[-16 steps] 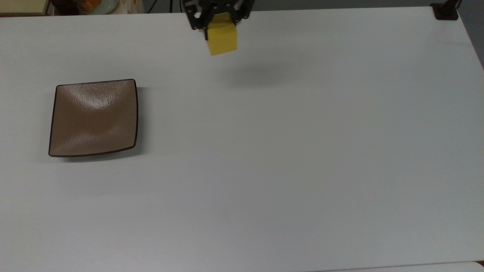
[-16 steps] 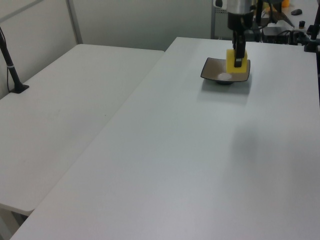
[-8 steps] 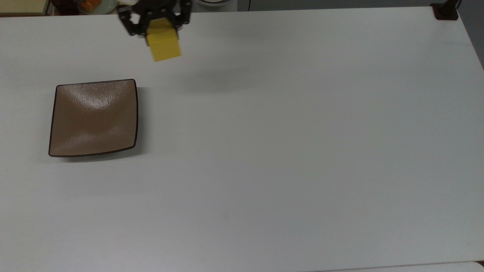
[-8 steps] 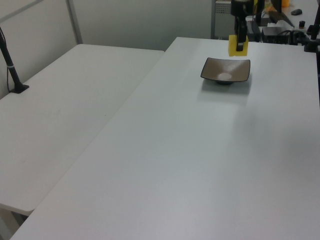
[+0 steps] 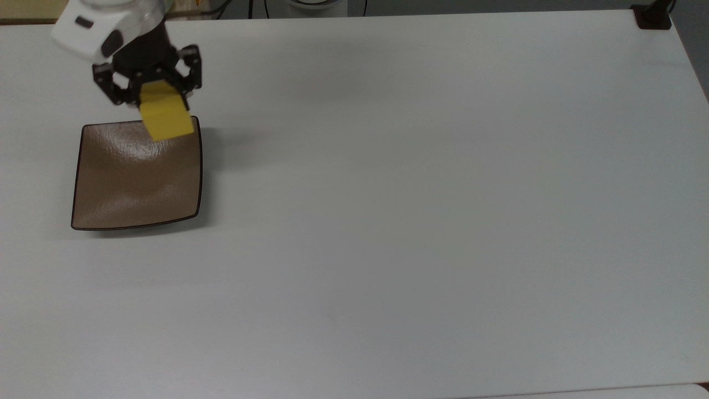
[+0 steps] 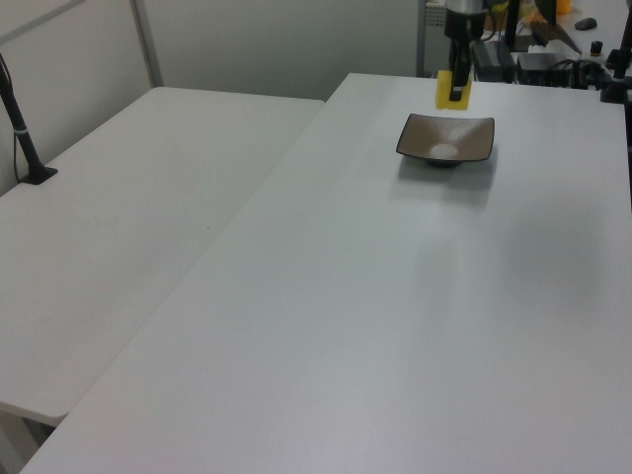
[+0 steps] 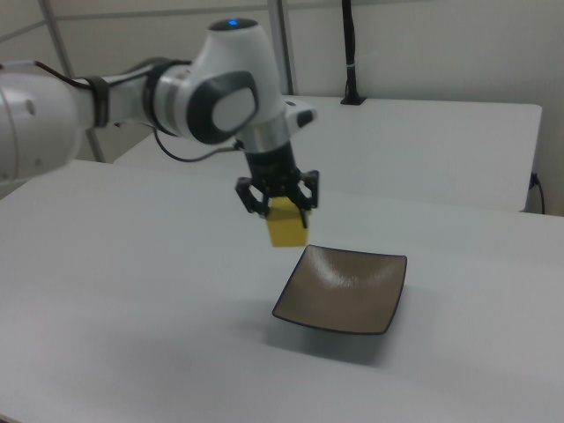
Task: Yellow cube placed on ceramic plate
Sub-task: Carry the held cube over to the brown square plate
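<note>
The yellow cube [image 5: 164,117] hangs in the air with my gripper [image 5: 152,102] shut on it. In the top view it overlaps the far right corner of the ceramic plate [image 5: 133,185], a glossy tan-brown square with a dark rim resting on the white table. The right view puts the cube [image 7: 287,227] and gripper [image 7: 280,207] above and to the left of the plate [image 7: 345,291], well clear of its surface. From the left view the cube [image 6: 453,89] appears above the middle of the plate's [image 6: 446,140] far edge, still held by the gripper [image 6: 456,74].
The white table [image 5: 415,194] spreads wide to the top view's right of the plate. A second white table [image 6: 128,227] adjoins it at the left view's left. A black post base [image 5: 652,16] stands at the top view's far right corner. Cluttered equipment [image 6: 553,39] lies beyond the far edge.
My gripper has carried the yellow cube toward the top view's left and nearer the plate, from the table's far middle to over the plate's far right corner.
</note>
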You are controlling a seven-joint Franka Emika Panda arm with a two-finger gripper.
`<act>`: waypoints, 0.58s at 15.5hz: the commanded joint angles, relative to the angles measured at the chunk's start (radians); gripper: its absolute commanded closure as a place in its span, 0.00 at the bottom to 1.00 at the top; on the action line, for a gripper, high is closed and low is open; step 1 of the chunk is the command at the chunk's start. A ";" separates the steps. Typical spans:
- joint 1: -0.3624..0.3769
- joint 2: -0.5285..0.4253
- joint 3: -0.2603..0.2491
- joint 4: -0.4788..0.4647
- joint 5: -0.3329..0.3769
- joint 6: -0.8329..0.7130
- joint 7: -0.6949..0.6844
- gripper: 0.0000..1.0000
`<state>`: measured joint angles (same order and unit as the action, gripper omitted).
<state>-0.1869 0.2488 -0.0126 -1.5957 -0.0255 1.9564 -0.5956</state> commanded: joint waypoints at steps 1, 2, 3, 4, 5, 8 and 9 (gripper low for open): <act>-0.040 0.070 0.008 0.033 0.033 0.068 -0.124 0.81; -0.040 0.084 0.007 0.033 0.033 0.078 -0.130 0.81; -0.040 0.095 0.002 0.031 0.036 0.087 -0.128 0.81; -0.040 0.108 0.000 0.029 0.038 0.102 -0.128 0.81; -0.040 0.125 0.000 0.029 0.038 0.123 -0.127 0.81; -0.066 0.168 0.000 0.028 0.055 0.186 -0.135 0.81; -0.066 0.173 -0.001 0.025 0.053 0.200 -0.136 0.81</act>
<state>-0.2342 0.3868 -0.0123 -1.5866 -0.0058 2.1093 -0.6970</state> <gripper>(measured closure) 0.401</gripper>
